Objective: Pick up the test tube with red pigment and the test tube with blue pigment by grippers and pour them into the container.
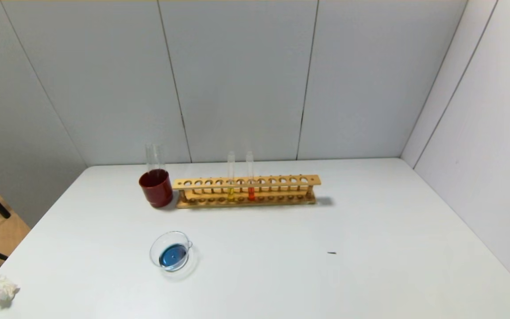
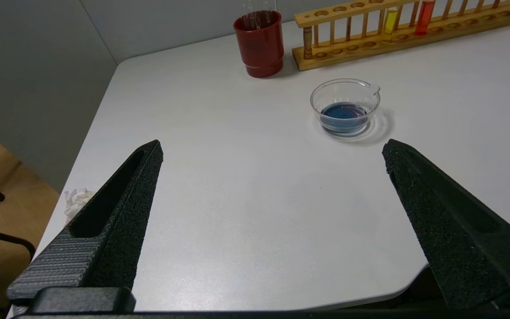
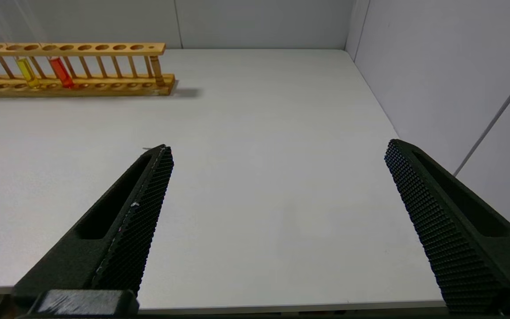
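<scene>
The test tube with red pigment (image 1: 251,191) stands upright in the wooden rack (image 1: 281,180) at the back of the table, orange-red liquid low in it; it also shows in both wrist views (image 2: 424,17) (image 3: 61,73). The container (image 1: 155,249), a small clear glass dish with a lip, sits in front of the rack on the left and holds blue liquid (image 2: 321,95). No test tube with blue pigment is in view. My left gripper (image 2: 272,148) hangs open and empty over the table's near left edge. My right gripper (image 3: 279,146) hangs open and empty over the near right edge.
A yellow-liquid tube (image 1: 230,191) stands in the rack beside the red one. A dark red cup (image 1: 155,189) holding empty clear tubes (image 1: 154,156) stands at the rack's left end. A crumpled tissue (image 1: 1,291) lies at the front left corner. Walls enclose the back and right.
</scene>
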Available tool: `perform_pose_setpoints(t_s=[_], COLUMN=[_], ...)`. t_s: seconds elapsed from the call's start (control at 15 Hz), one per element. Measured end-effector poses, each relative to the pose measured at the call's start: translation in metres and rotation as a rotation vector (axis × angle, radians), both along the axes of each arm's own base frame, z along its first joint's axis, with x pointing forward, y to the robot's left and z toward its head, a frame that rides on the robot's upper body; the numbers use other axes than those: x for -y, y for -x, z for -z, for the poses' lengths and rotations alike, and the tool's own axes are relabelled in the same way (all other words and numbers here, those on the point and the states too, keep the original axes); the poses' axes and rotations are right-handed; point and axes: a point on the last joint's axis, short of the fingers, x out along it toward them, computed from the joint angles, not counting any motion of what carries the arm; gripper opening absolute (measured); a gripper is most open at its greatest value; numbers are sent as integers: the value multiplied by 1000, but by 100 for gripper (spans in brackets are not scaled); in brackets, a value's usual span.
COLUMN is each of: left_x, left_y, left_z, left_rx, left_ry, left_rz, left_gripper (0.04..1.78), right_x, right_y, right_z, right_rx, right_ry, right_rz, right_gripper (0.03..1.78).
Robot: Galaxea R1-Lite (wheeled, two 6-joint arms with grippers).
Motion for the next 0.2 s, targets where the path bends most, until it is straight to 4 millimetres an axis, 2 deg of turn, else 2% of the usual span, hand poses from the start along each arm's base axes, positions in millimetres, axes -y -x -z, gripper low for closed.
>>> perform_pose_setpoints(t_s=[0.2], left_x=[0], left_y=[0], left_z=[1], left_rx=[4], left_ry=[12], left_rz=[-7], left_gripper=[175], right_x=[0], right_y=[0], right_z=[0], right_rx=[0], right_ry=[0], right_rz=[1], right_gripper=[175])
